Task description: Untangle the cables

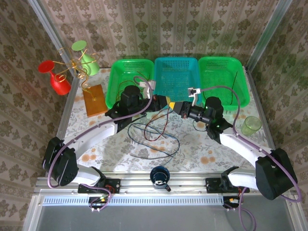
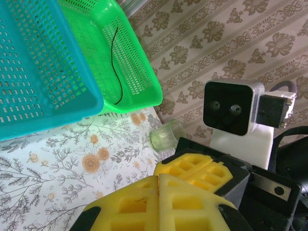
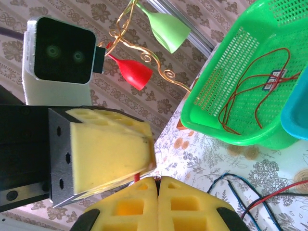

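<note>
We see a loose tangle of thin red, dark blue and black cables point(image 1: 153, 137) point(image 3: 262, 197) lying on the middle of the flowered table point(image 1: 216, 159), their loops crossing one another, with a couple of strands running on towards the back edge. A separate thin red cable point(image 3: 240, 89) lies looped in the left green plastic basket point(image 3: 207, 91) at the back edge. A thin black cable point(image 2: 115, 62) point(image 1: 234, 86) curves inside the right green basket point(image 2: 144, 67).

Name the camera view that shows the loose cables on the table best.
Top external: nearly the whole tangle of cables lies in sight on the table. The right wrist view catches a few red, blue and black strands at its lower right corner.
</note>
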`<state>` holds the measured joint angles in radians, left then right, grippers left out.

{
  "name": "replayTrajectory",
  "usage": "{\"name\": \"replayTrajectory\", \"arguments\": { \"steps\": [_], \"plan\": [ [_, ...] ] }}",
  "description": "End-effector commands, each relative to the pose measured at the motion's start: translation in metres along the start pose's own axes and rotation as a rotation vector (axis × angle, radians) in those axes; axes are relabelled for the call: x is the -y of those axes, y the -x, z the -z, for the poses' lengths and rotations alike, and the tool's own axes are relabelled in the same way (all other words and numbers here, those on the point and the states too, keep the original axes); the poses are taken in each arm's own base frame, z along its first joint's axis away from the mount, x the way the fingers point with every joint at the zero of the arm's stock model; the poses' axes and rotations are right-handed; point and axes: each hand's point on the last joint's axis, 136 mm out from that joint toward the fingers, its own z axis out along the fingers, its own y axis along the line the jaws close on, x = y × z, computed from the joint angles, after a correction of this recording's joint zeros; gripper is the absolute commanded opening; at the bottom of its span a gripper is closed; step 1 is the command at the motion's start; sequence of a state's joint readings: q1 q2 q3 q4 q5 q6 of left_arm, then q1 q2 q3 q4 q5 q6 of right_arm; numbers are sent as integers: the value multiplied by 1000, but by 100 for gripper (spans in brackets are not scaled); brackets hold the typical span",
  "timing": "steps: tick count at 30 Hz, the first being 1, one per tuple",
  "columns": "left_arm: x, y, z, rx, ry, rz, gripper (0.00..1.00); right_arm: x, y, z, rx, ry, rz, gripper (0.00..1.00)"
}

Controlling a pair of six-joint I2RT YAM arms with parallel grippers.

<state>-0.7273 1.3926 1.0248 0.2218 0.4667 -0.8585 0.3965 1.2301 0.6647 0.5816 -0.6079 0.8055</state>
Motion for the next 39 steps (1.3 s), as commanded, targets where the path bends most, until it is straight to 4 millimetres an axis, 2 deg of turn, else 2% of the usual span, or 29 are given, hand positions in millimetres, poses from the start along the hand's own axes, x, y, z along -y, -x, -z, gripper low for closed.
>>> {"name": "replayTrajectory", "arguments": {
  "steps": [1, 5, 8, 13, 17, 20, 28, 33, 39],
  "plan": [
    [3, 14, 20, 52, 17, -42, 0, 4, 18, 6, 62, -33, -6, 0],
    [2, 31, 48, 119, 100, -110, 0, 15, 32, 25, 148, -120, -14, 0],
    [12, 44, 71, 185, 170, -257, 0, 15, 44, 42, 193, -227, -3, 0],
    [48, 53, 105, 329, 292, -648, 0, -2, 77, 78, 296, -388, 125, 0],
    [53, 68, 128, 363, 434, -780, 0, -20, 106, 108, 369, -520, 267, 0],
    [51, 78, 139, 349, 534, -854, 0, -33, 123, 123, 393, -592, 367, 0],
    [46, 116, 179, 451, 819, -921, 0, -63, 166, 156, 427, -770, 604, 0],
    [43, 123, 196, 512, 894, -927, 0, -71, 181, 180, 460, -886, 664, 0],
    [37, 126, 222, 575, 985, -919, 0, -69, 186, 207, 503, -1004, 723, 0]
  ]
}}
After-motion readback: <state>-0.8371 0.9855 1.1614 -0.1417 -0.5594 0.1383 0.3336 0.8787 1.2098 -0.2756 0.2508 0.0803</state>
